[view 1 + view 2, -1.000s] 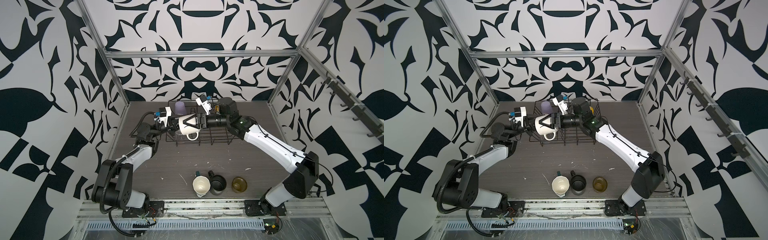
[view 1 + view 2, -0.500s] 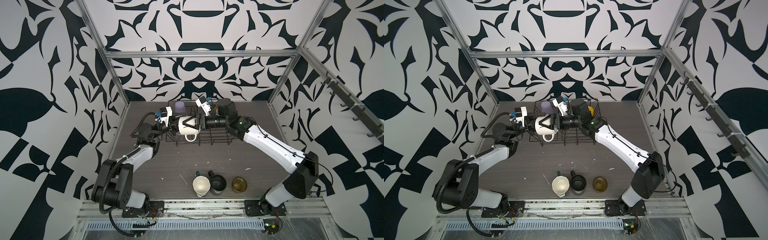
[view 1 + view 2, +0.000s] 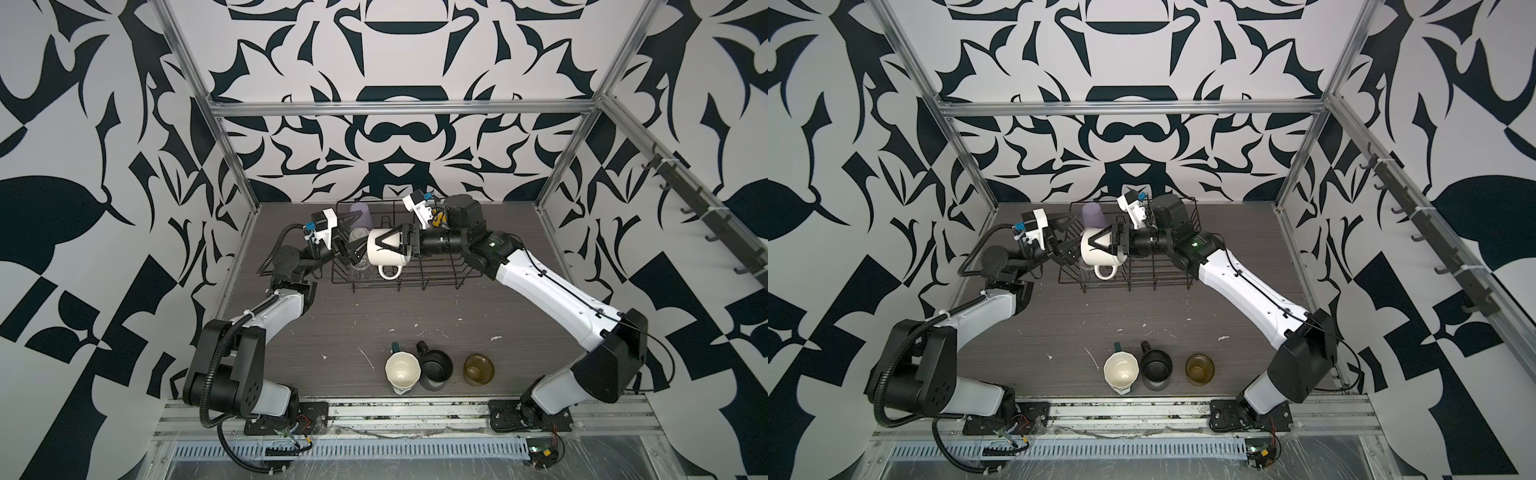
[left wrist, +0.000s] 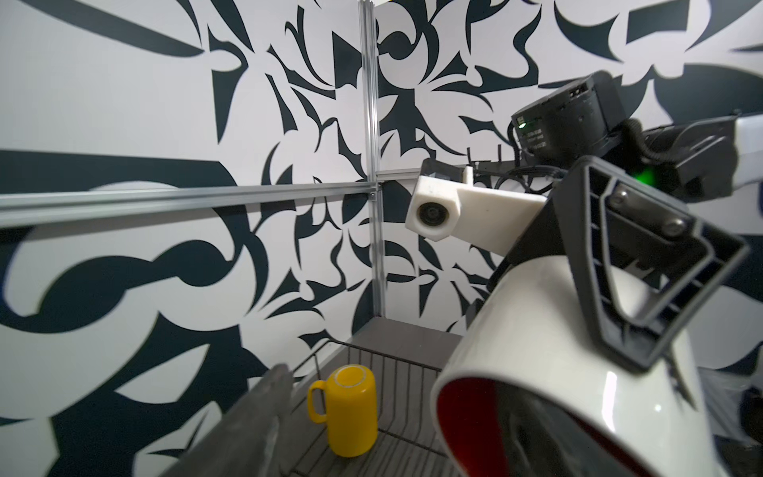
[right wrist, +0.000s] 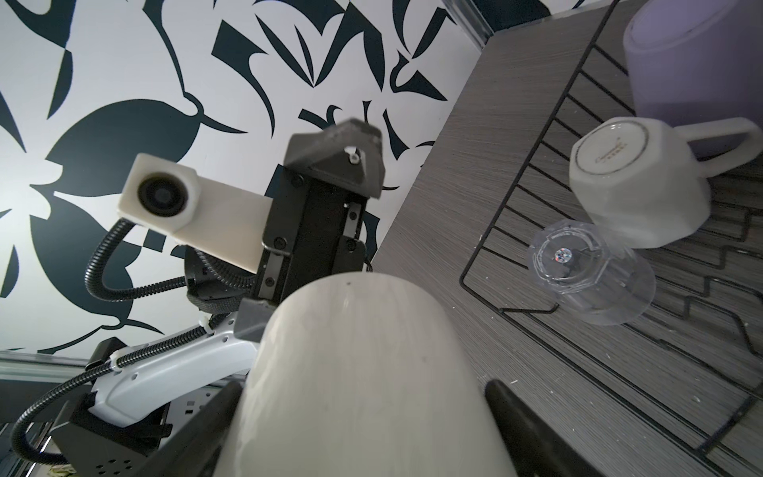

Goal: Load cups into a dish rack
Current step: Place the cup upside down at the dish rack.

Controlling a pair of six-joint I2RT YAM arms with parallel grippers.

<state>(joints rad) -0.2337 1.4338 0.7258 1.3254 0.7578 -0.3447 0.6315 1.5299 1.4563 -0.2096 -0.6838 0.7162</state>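
The table [image 3: 374, 316] is a dark grey, wood-grained board filling the middle of the frame in both top views, with patterned walls on three sides. Toward its far edge, just above the centre of the frame, a black wire dish rack [image 3: 432, 279] sits straight on the surface, nearer the left wall than the right. Down at the lower centre, close to the near edge, three cups stand in a row: a cream mug [image 3: 402, 371] with a teal handle, touching a black mug [image 3: 434, 368] to its right, then an olive-brown cup [image 3: 478, 368] a little apart. White flecks [image 3: 365, 358] and scratches dot the bare boards between rack and cups.
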